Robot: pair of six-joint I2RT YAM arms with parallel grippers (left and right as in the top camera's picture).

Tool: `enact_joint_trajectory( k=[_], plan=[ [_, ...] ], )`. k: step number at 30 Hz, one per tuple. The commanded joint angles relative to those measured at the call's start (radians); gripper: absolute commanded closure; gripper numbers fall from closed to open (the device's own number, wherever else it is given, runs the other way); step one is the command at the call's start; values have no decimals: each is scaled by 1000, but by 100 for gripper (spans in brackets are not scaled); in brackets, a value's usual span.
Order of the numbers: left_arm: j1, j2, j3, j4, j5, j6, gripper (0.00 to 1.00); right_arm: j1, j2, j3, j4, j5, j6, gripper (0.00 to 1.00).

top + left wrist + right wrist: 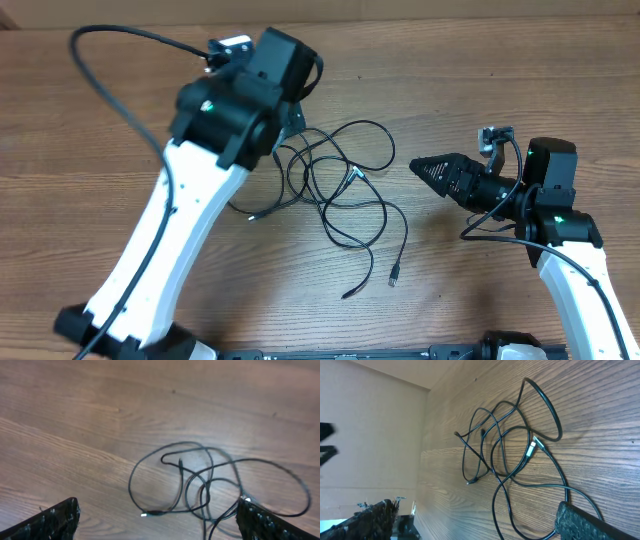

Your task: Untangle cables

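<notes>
The left gripper (pixel 157 522) was recorded at about 10 o'clock of the cables (pixel 340 190), its fingers (pixel 52 520) spread wide apart with nothing held between them. The cables were found lying as one loose tangle of overlapping loops on the wooden table (pixel 480 60), with two plug ends (pixel 394 283) trailing out toward 5 o'clock. The right gripper (pixel 418 166) was noted at 3 o'clock of the tangle, near but not touching it, its jaws parted and empty.
</notes>
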Motion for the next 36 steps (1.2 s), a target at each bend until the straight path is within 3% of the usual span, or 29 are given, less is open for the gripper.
enact_joint_trajectory(
  k=[1,10,19,22,31,36],
  plan=[
    [5,86,-10,0,61,5,0,-7,-10,8,-8,27,-9,0],
    [6,261,-10,-9,149,5,0,-7,-8,7,-46,69,-31,0],
    [18,284,-8,-11,183,10,0,-5,-2,8,-47,81,-63,0],
    [59,268,-5,-13,239,45,0,25,-2,8,-45,92,-143,0],
    [255,176,-2,-15,274,122,0,228,76,92,-45,350,-151,0],
    [336,166,-2,-34,273,166,0,317,195,187,-24,360,-162,0]
  ],
)
